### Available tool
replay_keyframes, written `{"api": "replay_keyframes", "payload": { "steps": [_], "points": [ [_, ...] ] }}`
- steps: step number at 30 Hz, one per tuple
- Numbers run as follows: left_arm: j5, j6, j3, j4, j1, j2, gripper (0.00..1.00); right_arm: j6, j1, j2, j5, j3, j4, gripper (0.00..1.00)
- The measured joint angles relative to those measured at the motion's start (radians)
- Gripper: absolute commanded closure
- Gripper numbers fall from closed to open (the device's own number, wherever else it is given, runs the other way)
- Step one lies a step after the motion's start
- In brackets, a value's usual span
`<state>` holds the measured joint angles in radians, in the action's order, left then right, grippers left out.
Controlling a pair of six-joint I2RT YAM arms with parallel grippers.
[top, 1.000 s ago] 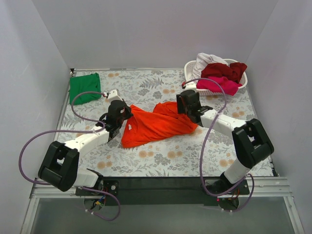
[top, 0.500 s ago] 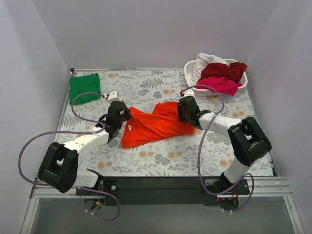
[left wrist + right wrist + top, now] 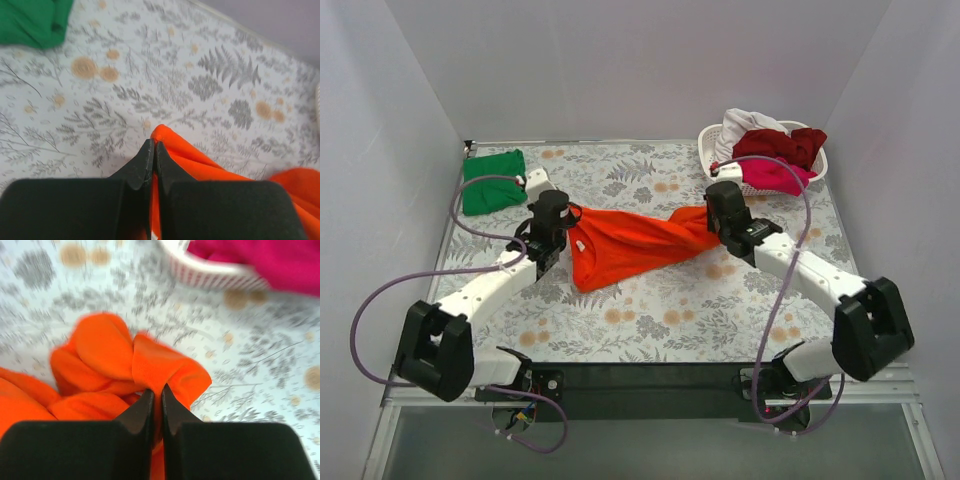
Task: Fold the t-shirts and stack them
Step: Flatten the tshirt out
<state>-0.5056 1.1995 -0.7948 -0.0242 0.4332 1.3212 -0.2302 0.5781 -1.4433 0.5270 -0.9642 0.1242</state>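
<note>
Dev: Both arms have swung apart in the last second, and the orange-red t-shirt (image 3: pixel 640 240) is now pulled out long between them instead of lying bunched!
Mara: And the right gripper (image 3: pixel 155 392) has snapped closed. Its fingers are pressed together, pinching a bunched fold at the shirt's end nearest the white lattice basket (image 3: pixel 757 188).
Dev: What about the left gripper (image 3: pixel 152 147)?
Mara: Fingers tight together there too, nipping the cloth edge at the end farthest from the basket.
Dev: Where's the shirt sitting?
Mara: Across the floral table cover (image 3: pixel 660 315), left of the basket and a little nearer the arms. Its closest end is near the basket but apart from it.
Dev: And the rest of the laundry?
Mara: The dark red t-shirt (image 3: pixel 782 145), magenta pink t-shirt (image 3: pixel 775 176) and white t-shirt (image 3: pixel 740 126) are heaped in the basket. The green t-shirt (image 3: pixel 492 180) lies well to the basket's left along the same far edge, right where it was.
</note>
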Motion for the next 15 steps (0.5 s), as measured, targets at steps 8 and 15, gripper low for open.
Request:
{"api": "replay_keyframes", "payload": {
  "steps": [8, 15],
  "points": [
    [-0.08, -0.014, 0.013, -0.003, -0.05, -0.312, 1.0, 0.003, -0.009, 0.37, 0.064, 0.006, 0.041, 0.99],
    [-0.05, 0.08, 0.246, 0.088, -0.05, -0.436, 0.48, -0.084, 0.001, 0.49, 0.013, 0.263, 0.141, 0.6]
  ]
}}
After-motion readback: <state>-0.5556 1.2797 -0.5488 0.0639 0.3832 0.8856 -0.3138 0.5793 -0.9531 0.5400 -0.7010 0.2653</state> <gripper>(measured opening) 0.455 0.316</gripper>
